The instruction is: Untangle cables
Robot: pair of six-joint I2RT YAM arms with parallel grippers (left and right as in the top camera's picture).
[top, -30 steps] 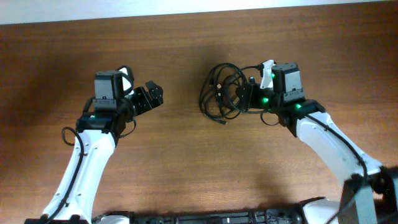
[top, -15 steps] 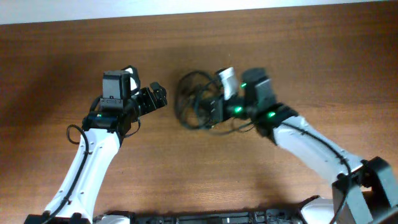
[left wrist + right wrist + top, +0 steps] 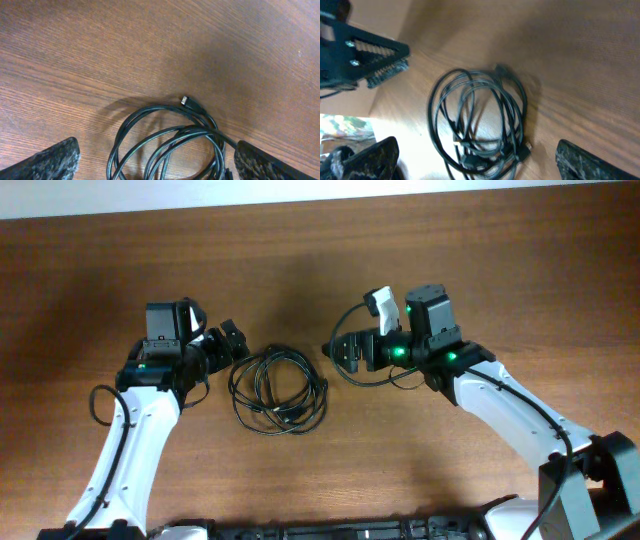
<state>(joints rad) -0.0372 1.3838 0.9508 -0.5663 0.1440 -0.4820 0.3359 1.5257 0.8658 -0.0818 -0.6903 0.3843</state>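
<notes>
The cables (image 3: 278, 390) lie on the wooden table as one loose clump of black loops with small plug ends. My left gripper (image 3: 228, 344) is open just left of the clump and touches nothing. In the left wrist view the cables (image 3: 192, 131) lie between and below the spread fingertips (image 3: 50, 162), with my left gripper (image 3: 157, 167) beside the loops. My right gripper (image 3: 340, 352) is open and empty, up and to the right of the clump. The right wrist view shows the cables (image 3: 465, 160) flat on the table ahead of my right gripper (image 3: 480, 162).
The brown wooden table (image 3: 300, 260) ends at a pale strip along the far edge (image 3: 320, 195). A thicker black wire loops beside the left arm (image 3: 100, 402). My left gripper's fingers (image 3: 375, 55) show at the right wrist view's top left.
My right gripper carried the clump leftward, then opened and drew back to the right. The cables dropped onto the table beside my left gripper, which shifted slightly left.
</notes>
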